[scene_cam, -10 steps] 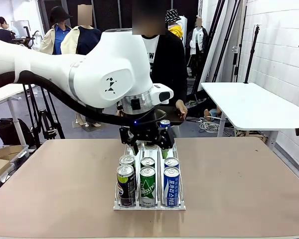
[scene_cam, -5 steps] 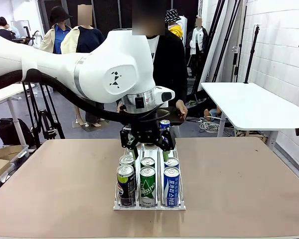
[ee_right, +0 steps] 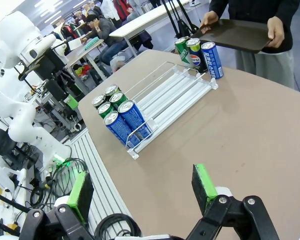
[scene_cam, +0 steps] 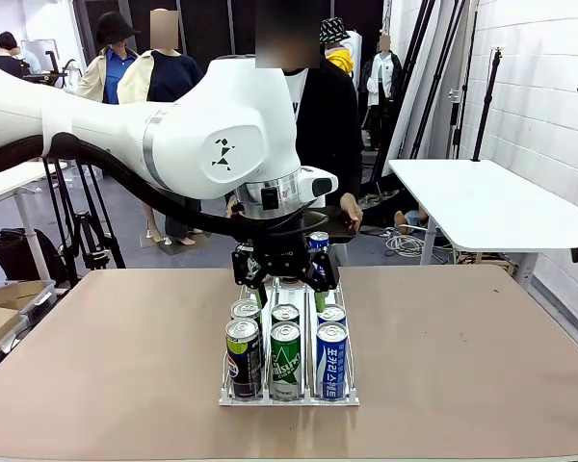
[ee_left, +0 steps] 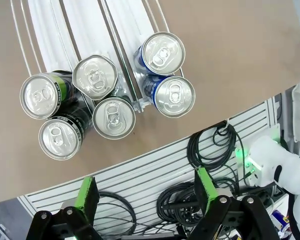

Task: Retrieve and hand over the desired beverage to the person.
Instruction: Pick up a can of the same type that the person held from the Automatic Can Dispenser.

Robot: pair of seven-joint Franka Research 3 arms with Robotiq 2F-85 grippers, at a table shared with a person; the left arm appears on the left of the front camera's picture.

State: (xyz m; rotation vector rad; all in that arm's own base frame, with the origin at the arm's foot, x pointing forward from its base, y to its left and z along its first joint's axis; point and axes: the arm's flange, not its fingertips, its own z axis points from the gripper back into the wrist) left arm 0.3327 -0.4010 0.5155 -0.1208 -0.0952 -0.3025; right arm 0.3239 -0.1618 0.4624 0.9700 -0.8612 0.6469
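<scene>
Six near cans [scene_cam: 285, 345] stand packed at the robot's end of the rack [scene_cam: 289, 400]. Three far cans [ee_right: 200, 50] stand at its other end, just before the person [scene_cam: 326, 115], who holds a dark tray [ee_right: 237, 32] at the far edge of the table [scene_cam: 462, 356]. Over the rack's middle the left gripper [scene_cam: 285, 272] hovers with jaws wide and nothing between them, so this looks like the approach to a pick, with no can taken yet. Which drink is wanted I cannot tell. The next move calls for a straight descent with one finger on each side of the chosen can. The near cans touch or nearly touch and the lane rails run close, so finger room is slim. Well apart from the rack, the right gripper [ee_right: 141, 192] hangs with jaws wide and empty. Bare table lies on both sides of the rack — ample room to lift and carry toward the tray.
</scene>
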